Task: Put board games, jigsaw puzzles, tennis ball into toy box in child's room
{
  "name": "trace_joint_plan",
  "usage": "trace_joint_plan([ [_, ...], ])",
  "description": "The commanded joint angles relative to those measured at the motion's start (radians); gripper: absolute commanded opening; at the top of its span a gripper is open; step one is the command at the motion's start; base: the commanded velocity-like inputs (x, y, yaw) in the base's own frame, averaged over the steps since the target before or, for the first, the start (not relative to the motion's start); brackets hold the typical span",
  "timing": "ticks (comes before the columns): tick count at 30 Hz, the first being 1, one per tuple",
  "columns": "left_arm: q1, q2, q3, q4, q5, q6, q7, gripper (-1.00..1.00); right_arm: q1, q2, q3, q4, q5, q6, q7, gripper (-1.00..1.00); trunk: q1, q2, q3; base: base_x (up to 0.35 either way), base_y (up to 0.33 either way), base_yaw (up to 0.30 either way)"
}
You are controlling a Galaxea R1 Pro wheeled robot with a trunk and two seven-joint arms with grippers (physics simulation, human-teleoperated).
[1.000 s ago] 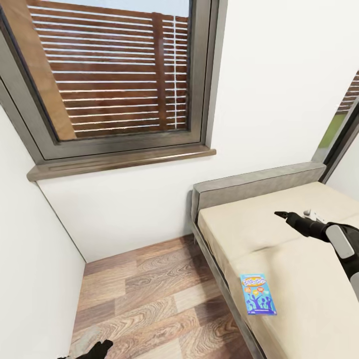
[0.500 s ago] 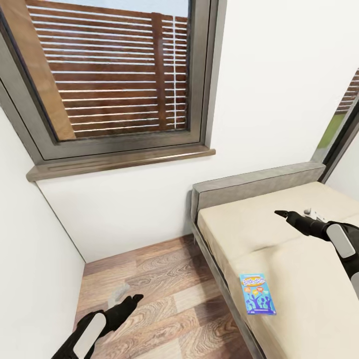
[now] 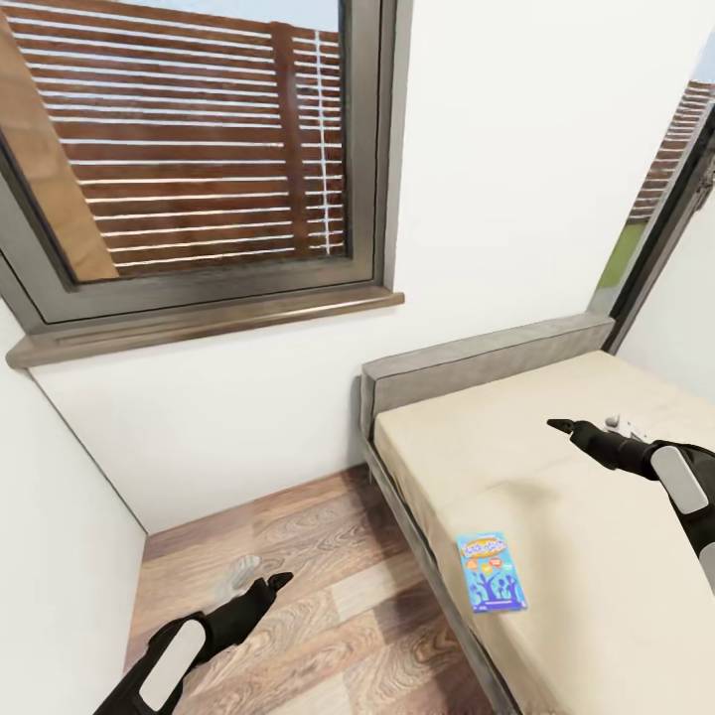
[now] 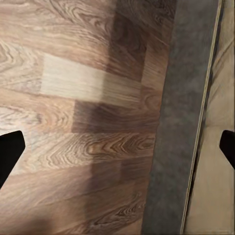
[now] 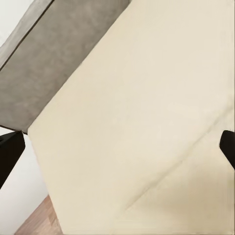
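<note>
One board game (image 3: 491,586), a flat blue box with a yellow title, lies on the beige bed (image 3: 556,497) near its left edge. My right gripper (image 3: 561,427) hovers over the mattress, beyond the box and to its right, open and holding nothing; its wrist view looks down on bare mattress (image 5: 147,122) between spread fingertips (image 5: 10,152). My left gripper (image 3: 273,581) hangs open over the wood floor, left of the bed. In its wrist view the fingertips (image 4: 10,152) stand wide apart over planks and the grey bed frame (image 4: 181,122).
A grey headboard (image 3: 477,362) stands against the white wall under a large window (image 3: 199,149) with a brown sill. Another white wall (image 3: 50,556) closes the left side. Wood plank floor (image 3: 298,556) runs between that wall and the bed.
My left arm has risen from the bottom edge into view over the floor. The camera has turned slightly right, shifting the whole scene left. The right arm and the blue box stay put.
</note>
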State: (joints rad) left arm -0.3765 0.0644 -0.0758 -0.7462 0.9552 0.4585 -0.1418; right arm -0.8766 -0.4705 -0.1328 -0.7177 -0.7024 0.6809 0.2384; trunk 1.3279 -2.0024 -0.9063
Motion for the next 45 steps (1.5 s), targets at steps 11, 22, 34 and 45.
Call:
trace_joint_plan([
  [11,-0.006,0.0,-0.002,0.003,0.016,0.012,-0.154,1.0,-0.001,0.0,-0.003,-0.008,0.003,0.055,0.004,1.0,0.042,-0.078,-0.035,0.0,0.0,-0.257],
  [22,-0.041,-0.03,-0.005,0.008,0.028,0.034,-0.233,1.0,0.006,-0.003,-0.002,-0.056,0.004,0.084,0.004,1.0,0.084,-0.155,-0.07,0.0,0.0,-0.27],
  [34,-0.11,-0.045,-0.004,0.06,0.032,0.043,-0.287,1.0,0.018,-0.005,-0.004,-0.086,0.004,0.091,0.004,1.0,0.13,-0.239,-0.107,0.0,0.0,-0.272],
  [45,-0.158,-0.038,-0.004,0.125,0.031,0.044,-0.364,1.0,0.022,-0.005,-0.004,-0.164,0.004,0.092,0.004,1.0,0.172,-0.316,-0.142,0.0,0.0,-0.226],
])
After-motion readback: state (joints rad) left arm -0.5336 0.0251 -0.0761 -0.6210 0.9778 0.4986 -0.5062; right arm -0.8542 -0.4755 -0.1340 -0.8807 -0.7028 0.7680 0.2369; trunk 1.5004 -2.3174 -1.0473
